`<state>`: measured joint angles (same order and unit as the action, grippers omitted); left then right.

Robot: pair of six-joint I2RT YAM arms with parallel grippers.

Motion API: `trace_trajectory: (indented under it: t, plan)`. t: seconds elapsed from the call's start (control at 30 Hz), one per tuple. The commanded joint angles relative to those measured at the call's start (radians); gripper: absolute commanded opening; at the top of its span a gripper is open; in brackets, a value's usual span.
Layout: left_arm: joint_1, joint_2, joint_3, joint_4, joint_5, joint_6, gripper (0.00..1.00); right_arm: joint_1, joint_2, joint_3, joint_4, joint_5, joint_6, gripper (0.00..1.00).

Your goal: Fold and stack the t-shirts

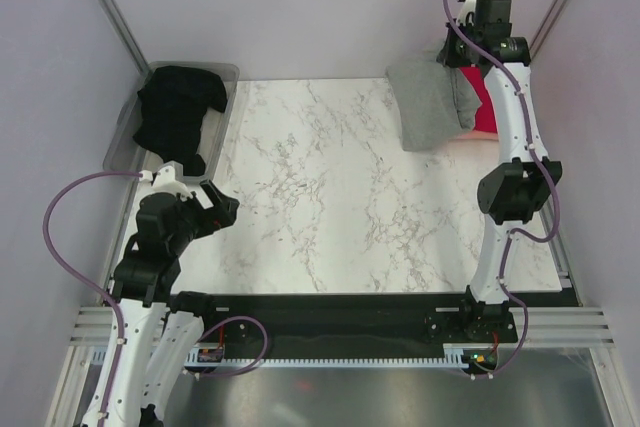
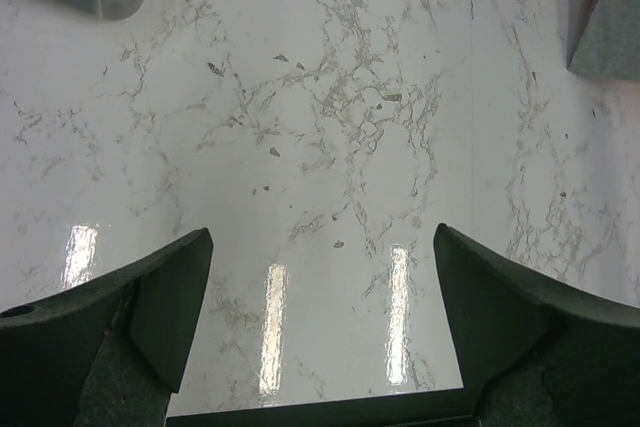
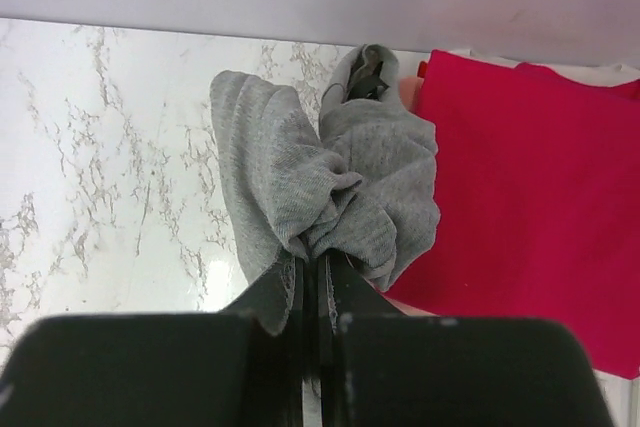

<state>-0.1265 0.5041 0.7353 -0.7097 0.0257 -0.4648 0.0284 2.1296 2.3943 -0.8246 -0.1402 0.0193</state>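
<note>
Right end effector (image 3: 312, 277) is clamped on a bunched edge of the grey t-shirt (image 3: 300, 177) at the far right of the table (image 1: 330, 217). The grey cloth partly drapes over one folded red t-shirt (image 3: 530, 187) just to its right.

Left end effector (image 2: 320, 317) is spread wide, gripping nothing, above the near-left marble.

One black t-shirt (image 1: 180, 112) lies heaped in the clear bin (image 1: 122, 147) at far left, well apart.

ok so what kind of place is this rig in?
Probably a lab test cell, not a home: left arm and right arm bolted to a metal rail, blank panel walls closing in a marble-look table, a black t-shirt in a plastic bin.
</note>
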Motion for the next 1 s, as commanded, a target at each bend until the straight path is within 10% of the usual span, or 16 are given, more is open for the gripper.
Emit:
trace_trajectory:
  t: [0.0, 0.97]
  plan:
    - [0.001, 0.008, 0.021, 0.003, -0.023, -0.02, 0.98, -0.024, -0.079, 0.088, 0.05, -0.07, 0.022, 0.0]
    - [0.002, 0.025, 0.022, -0.005, -0.023, -0.028, 0.96, -0.196, -0.043, 0.12, 0.196, -0.265, 0.16, 0.0]
